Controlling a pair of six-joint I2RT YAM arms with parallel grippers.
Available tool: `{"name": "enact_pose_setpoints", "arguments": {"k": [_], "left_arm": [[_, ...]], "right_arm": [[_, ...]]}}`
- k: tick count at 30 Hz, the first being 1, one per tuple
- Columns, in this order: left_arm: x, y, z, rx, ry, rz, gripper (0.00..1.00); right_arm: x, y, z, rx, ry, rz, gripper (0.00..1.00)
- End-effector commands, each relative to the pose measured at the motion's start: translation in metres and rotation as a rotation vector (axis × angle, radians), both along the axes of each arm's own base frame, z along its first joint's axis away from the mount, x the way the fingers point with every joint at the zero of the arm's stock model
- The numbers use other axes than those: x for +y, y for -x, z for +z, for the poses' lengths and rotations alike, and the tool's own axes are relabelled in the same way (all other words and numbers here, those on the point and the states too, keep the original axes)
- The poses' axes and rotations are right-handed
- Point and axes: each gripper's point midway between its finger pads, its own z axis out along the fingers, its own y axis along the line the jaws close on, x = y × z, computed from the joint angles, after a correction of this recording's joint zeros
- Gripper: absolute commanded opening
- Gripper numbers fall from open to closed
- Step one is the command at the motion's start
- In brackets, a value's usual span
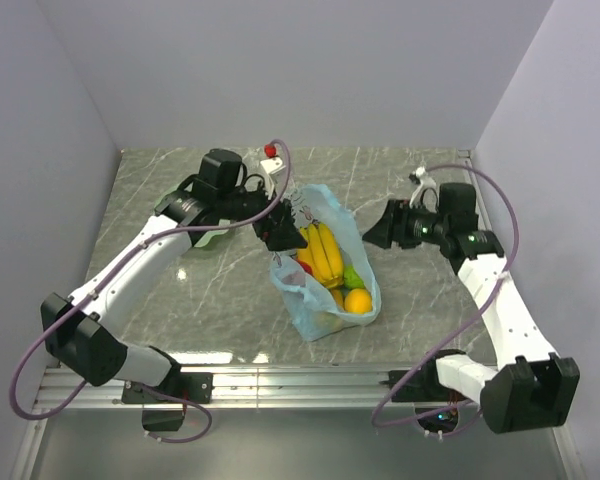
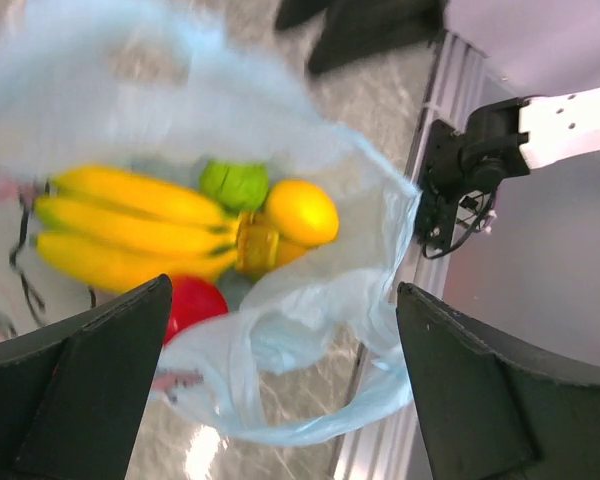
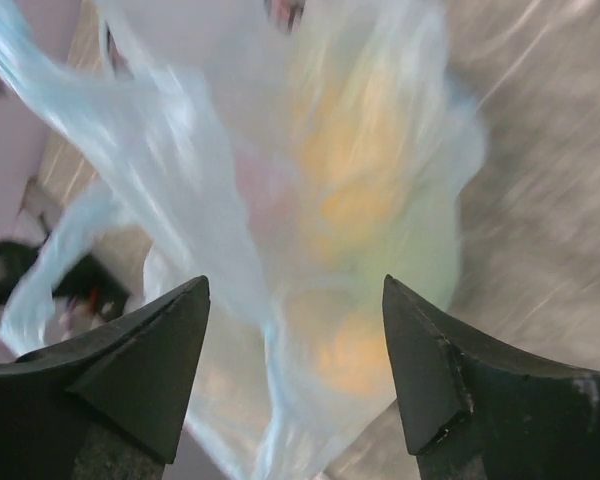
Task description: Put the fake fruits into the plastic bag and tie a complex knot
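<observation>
The light-blue plastic bag [image 1: 321,310] lies open at the table's middle. Inside it are the yellow banana bunch [image 1: 321,250], the red apple [image 1: 305,268], the small green fruit [image 1: 352,277] and the orange-yellow fruit [image 1: 358,300]. My left gripper [image 1: 278,232] is open at the bag's left rim. In the left wrist view it [image 2: 285,300] straddles a loose handle loop [image 2: 280,370], with bananas [image 2: 130,225], green fruit [image 2: 235,185], orange fruit [image 2: 300,212] and apple [image 2: 192,305] beyond. My right gripper [image 1: 380,232] is open just right of the bag. The right wrist view is blurred; that gripper [image 3: 295,290] faces the bag [image 3: 280,180].
A small white clip, with red showing just above it, sits on the left wrist. An aluminium rail [image 1: 280,385] runs along the near table edge. Grey walls close the left, back and right sides.
</observation>
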Motion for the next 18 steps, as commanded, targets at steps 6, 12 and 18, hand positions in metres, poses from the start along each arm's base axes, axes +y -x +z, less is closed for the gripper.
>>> {"name": "enact_pose_setpoints", "arguments": {"k": [6, 12, 18], "left_arm": [[0.073, -0.033, -0.053, 0.155, -0.101, 0.483, 0.99], [0.075, -0.026, -0.099, 0.296, -0.158, 0.518, 0.99], [0.071, -0.034, -0.134, 0.398, -0.22, 0.541, 0.98]], "right_arm": [[0.013, -0.071, 0.072, -0.288, 0.031, 0.043, 0.8], [0.059, -0.071, 0.092, -0.38, 0.038, 0.183, 0.84], [0.063, -0.098, 0.061, -0.335, 0.132, 0.138, 0.81]]}}
